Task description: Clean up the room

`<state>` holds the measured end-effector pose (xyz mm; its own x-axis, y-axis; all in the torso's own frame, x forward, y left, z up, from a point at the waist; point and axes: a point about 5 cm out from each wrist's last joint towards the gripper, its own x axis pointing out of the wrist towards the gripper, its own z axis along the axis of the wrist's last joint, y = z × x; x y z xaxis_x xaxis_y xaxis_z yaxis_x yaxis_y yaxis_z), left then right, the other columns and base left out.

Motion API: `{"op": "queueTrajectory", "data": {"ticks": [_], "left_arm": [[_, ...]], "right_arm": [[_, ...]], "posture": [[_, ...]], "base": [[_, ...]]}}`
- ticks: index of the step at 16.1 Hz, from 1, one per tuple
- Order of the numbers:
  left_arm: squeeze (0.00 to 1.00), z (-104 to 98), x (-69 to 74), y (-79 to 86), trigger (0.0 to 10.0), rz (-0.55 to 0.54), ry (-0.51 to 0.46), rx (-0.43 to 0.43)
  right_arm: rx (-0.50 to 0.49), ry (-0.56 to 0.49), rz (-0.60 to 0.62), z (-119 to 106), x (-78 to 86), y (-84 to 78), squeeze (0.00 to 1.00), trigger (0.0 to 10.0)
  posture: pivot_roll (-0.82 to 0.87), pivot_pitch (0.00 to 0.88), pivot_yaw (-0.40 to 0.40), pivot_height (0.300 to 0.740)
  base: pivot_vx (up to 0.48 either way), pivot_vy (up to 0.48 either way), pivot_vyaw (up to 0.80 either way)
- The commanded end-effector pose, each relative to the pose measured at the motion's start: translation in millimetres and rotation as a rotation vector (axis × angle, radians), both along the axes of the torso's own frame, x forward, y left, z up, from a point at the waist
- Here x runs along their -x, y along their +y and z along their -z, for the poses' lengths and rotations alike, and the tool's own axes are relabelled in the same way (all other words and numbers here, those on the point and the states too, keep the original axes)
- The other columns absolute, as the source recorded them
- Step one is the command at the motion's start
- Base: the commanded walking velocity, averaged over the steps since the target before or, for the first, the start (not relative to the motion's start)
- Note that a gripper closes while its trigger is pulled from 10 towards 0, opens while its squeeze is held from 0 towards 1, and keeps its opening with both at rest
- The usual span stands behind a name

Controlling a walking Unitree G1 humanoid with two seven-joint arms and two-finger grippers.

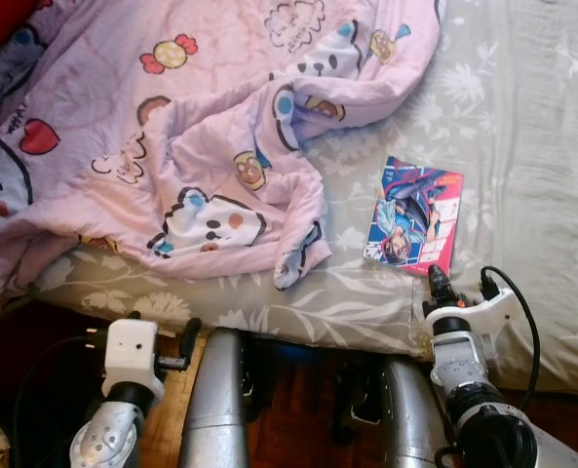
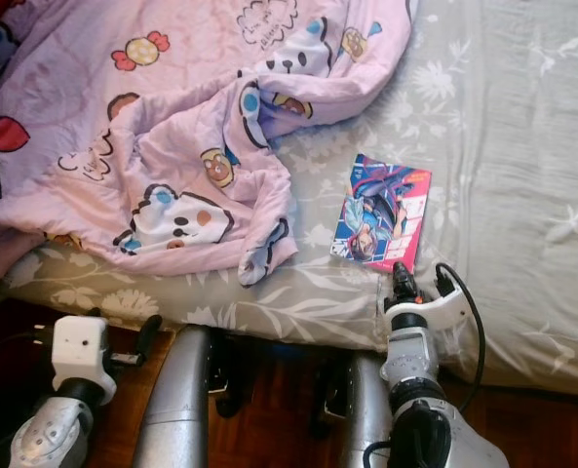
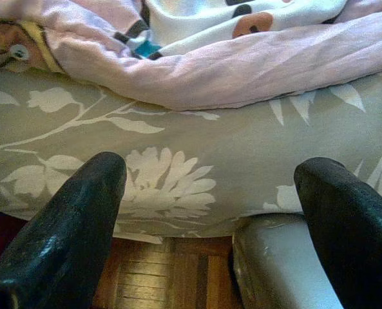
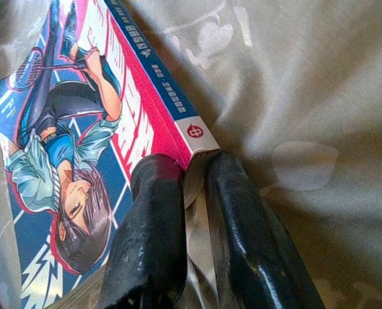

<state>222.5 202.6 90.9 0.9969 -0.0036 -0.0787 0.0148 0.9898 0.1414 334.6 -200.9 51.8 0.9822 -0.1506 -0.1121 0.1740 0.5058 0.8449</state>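
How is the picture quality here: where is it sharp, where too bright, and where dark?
Eye views: the manga book and pink blanket are fairly sharp; the pale sheet is washed out at right, the floor under the bed in deep shade. Left wrist view: the black fingers look soft. Right wrist view: the cover is sharp; the fingers carry glare.

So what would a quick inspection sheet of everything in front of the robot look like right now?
Surface: bed with grey floral sheet, rumpled at the near edge.
Job's things: comic book lying flat near the bed's edge.
Clutter: pink cartoon blanket bunched across the bed.
Grippers: right gripper closed on the book's corner; left gripper open, low by the bed's edge, holding nothing.
Cables: black cable looping at the right wrist.
Surroundings: wooden floor below the bed.
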Motion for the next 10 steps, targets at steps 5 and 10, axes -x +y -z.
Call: {"op": "queueTrajectory", "data": {"ticks": [5,10], "left_arm": [[0.0,20,-9.7,0.9,10.0,-0.02,0.045,0.006],[0.0,24,-32.5,6.4,10.0,-0.034,0.033,-0.003]], "right_arm": [[0.098,-0.006,-0.044,6,7.4,2.2,0.0,0.0],[0.186,0.099,-0.07,34,31.7,5.8,0.0,10.0]], "posture": [[0.31,0.473,-0.007,0.608],[0.27,0.372,-0.038,0.608]], "base": [[0.0,0.0,0.0],[0.0,0.0,0.0]]}}
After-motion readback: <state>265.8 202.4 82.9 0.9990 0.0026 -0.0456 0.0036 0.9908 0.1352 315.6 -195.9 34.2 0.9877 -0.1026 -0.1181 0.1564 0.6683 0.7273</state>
